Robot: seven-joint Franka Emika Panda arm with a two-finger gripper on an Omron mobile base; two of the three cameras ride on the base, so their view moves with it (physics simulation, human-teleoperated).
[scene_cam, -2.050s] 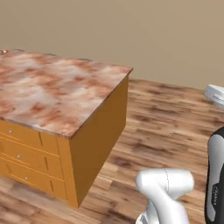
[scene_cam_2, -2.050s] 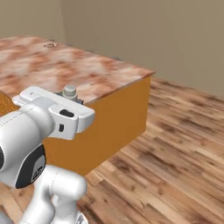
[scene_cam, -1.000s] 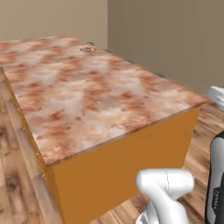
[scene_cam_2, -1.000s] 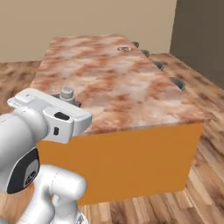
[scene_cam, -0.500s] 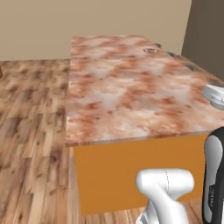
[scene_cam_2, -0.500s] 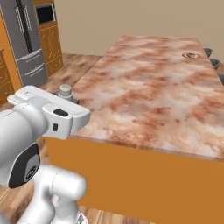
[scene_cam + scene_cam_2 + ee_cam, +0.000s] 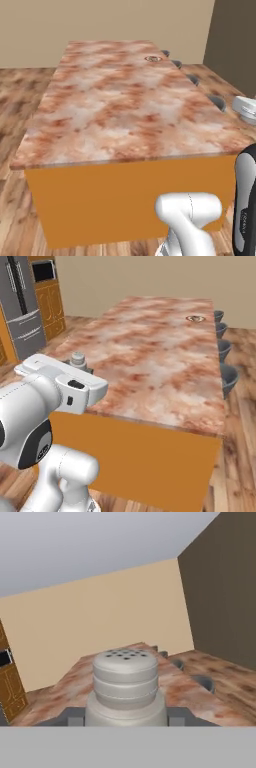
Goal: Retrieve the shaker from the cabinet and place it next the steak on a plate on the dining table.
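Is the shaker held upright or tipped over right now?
Upright: the shaker stands with its holed cap on top between the tool's fingers; the right base view agrees.

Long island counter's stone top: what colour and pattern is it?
Reddish-pink marbling with pale cream patches on the long island counter's stone top; left base view shows it best.

- Shaker (image 7: 125, 684): one, grey, perforated cap up, seated between the fingers (image 7: 75, 717); its cap also projects above the hand (image 7: 77, 359).
- Surface (image 7: 125, 110): one long marbled top on orange sides, ahead of the fingers.
- Plate (image 7: 152, 58): one, near the far end of the surface, well apart from the fingers; contents too small to tell.
- Grey stools (image 7: 217, 102): four, in a row along one long side of the surface.
- Refrigerator (image 7: 22, 303): one, off to the side.
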